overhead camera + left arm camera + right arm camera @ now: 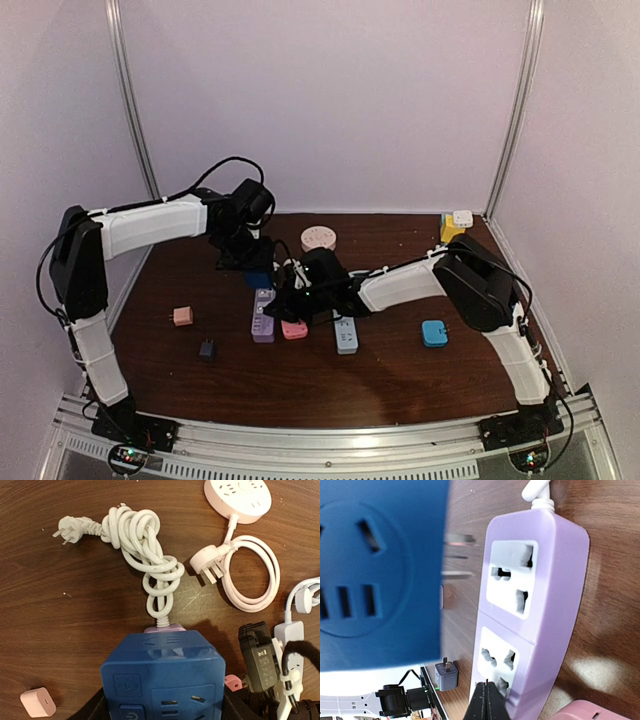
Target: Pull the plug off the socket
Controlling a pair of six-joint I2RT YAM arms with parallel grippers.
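The dark wooden table [400,380] stands inside white walls. Mid-table, the left gripper [248,262] clasps the blue cube plug [162,675] by its flat sides. It looks rigid, light and smooth, likely slippery. Its prongs [457,555] seem clear of the purple power strip [530,605]. The clenched right gripper [487,702] rests on the strip's middle. The strip's knotted white cable [145,545] lies beyond, and a pink plug [585,712] crowds the right gripper.

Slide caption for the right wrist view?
Blue cube adapter, prongs free, hangs beside the purple power strip; the shut right gripper rests on the strip's middle.
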